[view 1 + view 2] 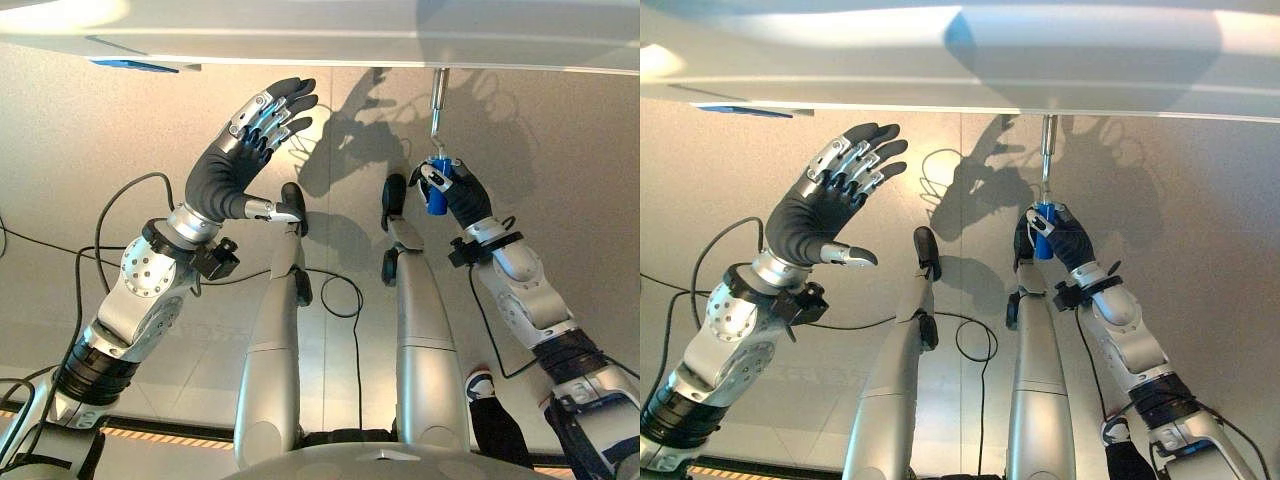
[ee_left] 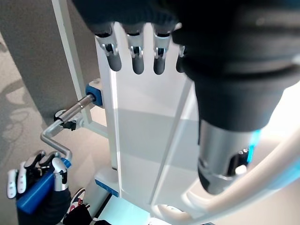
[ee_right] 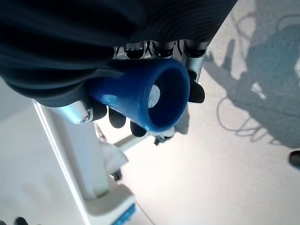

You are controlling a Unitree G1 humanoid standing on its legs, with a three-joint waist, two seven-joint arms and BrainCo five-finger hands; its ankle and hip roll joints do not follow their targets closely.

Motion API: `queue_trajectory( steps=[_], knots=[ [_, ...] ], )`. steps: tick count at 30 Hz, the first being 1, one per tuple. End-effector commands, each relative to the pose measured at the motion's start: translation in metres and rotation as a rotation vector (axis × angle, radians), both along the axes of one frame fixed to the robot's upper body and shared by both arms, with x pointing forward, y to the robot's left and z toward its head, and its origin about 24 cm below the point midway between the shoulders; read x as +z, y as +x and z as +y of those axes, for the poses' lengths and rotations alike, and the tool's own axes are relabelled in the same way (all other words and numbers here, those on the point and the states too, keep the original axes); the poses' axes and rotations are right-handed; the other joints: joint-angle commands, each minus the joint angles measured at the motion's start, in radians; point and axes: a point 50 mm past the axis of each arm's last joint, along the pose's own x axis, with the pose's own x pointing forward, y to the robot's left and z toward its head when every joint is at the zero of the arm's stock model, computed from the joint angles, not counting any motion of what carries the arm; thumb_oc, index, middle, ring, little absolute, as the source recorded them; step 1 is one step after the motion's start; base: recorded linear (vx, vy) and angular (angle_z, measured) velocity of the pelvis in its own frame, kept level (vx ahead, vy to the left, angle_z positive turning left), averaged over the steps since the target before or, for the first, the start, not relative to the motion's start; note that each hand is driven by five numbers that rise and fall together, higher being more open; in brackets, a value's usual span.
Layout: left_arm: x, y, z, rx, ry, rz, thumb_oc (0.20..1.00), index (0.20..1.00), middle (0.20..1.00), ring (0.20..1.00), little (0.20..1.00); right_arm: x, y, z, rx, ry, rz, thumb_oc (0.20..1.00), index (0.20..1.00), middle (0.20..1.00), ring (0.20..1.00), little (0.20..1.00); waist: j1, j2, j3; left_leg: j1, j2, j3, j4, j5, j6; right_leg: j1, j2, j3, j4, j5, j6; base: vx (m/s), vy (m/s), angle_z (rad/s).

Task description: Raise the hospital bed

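- My right hand [image 1: 447, 190] is clamped on the blue crank handle [image 1: 437, 196], fingers and thumb wrapped round it, at about 2 o'clock in my head view.
- The handle ends a bent metal crank rod [image 2: 63, 136] that runs into a blue fitting [image 2: 93, 92] at the foot of the hospital bed [image 1: 320, 30]; the bed's white end panel [image 2: 140, 140] spans the 12 o'clock edge of my view.
- My left hand [image 1: 240, 150] hangs free at about 10 o'clock, fingers straight and spread, holding nothing and just short of the bed's edge.
- The right wrist view looks straight into the handle's hollow blue end [image 3: 161, 98], with my dark fingertips [image 3: 117, 121] curled beneath it.
- To turn well, I judge I should keep the grip snug but let the handle roll within it, and sweep full, even circles about the rod's axis, so that the rod is not pulled sideways out of its fitting.
- The free hand could steady against the panel if I sway.
- No brand, label or writing can be read; a blue patch [image 1: 140, 66] under the bed's edge is too small to tell.
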Motion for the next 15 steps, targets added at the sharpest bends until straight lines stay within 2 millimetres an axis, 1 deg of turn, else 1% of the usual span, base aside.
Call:
queue_trajectory(
  steps=[1, 2, 5, 7, 8, 9, 10, 14, 15],
  knots=[
    [0.011, -0.013, -0.009, -0.091, -0.112, -0.068, 1.000, 1.000, 1.000, 1.000, 1.000, 0.024, -0.010, -0.064, -0.274, 0.155, -0.139, 0.200, 0.200, 0.200, 0.200, 0.200, -0.047, 0.077, -0.019, 0.026, 0.030, -0.046, 0.079, -0.075, -0.043, 0.081, 0.040, -0.035, -0.103, 0.049, 0.098, 0.00, 0.000, 0.00],
    [0.012, -0.013, -0.008, -0.094, -0.115, -0.071, 1.000, 1.000, 1.000, 1.000, 1.000, 0.025, -0.011, -0.070, -0.307, 0.159, -0.146, 0.200, 0.200, 0.200, 0.200, 0.200, -0.048, 0.079, -0.019, 0.027, 0.030, -0.046, 0.078, -0.075, -0.044, 0.082, 0.040, -0.034, -0.103, 0.047, 0.098, 0.00, 0.000, 0.00],
    [0.011, -0.013, -0.009, -0.112, -0.125, -0.059, 1.000, 1.000, 1.000, 1.000, 1.000, 0.020, -0.010, -0.091, -0.418, 0.255, -0.142, 0.200, 0.200, 0.200, 0.200, 0.200, -0.049, 0.085, -0.019, 0.031, 0.029, -0.045, 0.075, -0.076, -0.045, 0.081, 0.041, -0.031, -0.102, 0.046, 0.099, 0.00, 0.000, 0.00],
    [0.011, -0.013, -0.009, -0.114, -0.129, -0.061, 1.000, 1.000, 1.000, 1.000, 1.000, 0.016, -0.009, -0.100, -0.475, 0.308, -0.136, 0.200, 0.200, 0.200, 0.200, 0.200, -0.049, 0.088, -0.019, 0.033, 0.028, -0.045, 0.072, -0.077, -0.046, 0.081, 0.043, -0.030, -0.102, 0.043, 0.098, 0.00, 0.000, 0.00],
    [0.012, -0.013, -0.009, -0.117, -0.132, -0.061, 1.000, 1.000, 1.000, 1.000, 1.000, 0.013, -0.008, -0.108, -0.525, 0.329, -0.127, 0.200, 0.200, 0.200, 0.200, 0.200, -0.048, 0.089, -0.019, 0.034, 0.028, -0.045, 0.071, -0.077, -0.046, 0.081, 0.043, -0.031, -0.101, 0.042, 0.097, 0.00, 0.000, 0.00],
    [0.012, -0.013, -0.009, -0.117, -0.132, -0.061, 1.000, 1.000, 1.000, 1.000, 1.000, 0.013, -0.008, -0.108, -0.525, 0.329, -0.127, 0.200, 0.200, 0.200, 0.200, 0.200, -0.048, 0.089, -0.019, 0.034, 0.028, -0.045, 0.071, -0.077, -0.046, 0.080, 0.043, -0.031, -0.101, 0.042, 0.097, 0.00, 0.000, 0.00],
    [0.012, -0.013, -0.009, -0.124, -0.141, -0.062, 1.000, 1.000, 1.000, 1.000, 1.000, 0.008, -0.007, -0.116, -0.573, 0.352, -0.111, 0.200, 0.200, 0.200, 0.200, 0.200, -0.047, 0.091, -0.019, 0.035, 0.029, -0.046, 0.070, -0.077, -0.047, 0.081, 0.042, -0.030, -0.102, 0.042, 0.097, 0.00, 0.000, 0.00],
    [0.013, -0.013, -0.010, -0.124, -0.144, -0.061, 1.000, 1.000, 1.000, 1.000, 1.000, 0.001, -0.006, -0.125, -0.642, 0.369, -0.083, 0.200, 0.200, 0.200, 0.200, 0.200, -0.044, 0.096, -0.019, 0.031, 0.029, -0.047, 0.070, -0.077, -0.046, 0.078, 0.043, -0.034, -0.099, 0.040, 0.097, 0.00, 0.000, 0.00],
    [0.013, -0.013, -0.010, -0.123, -0.141, -0.063, 1.000, 1.000, 1.000, 1.000, 1.000, -0.005, -0.006, -0.131, -0.675, 0.363, -0.058, 0.200, 0.200, 0.200, 0.200, 0.200, -0.043, 0.097, -0.019, 0.030, 0.029, -0.049, 0.072, -0.078, -0.046, 0.078, 0.043, -0.034, -0.099, 0.039, 0.096, 0.00, 0.000, 0.00]
  ],
)
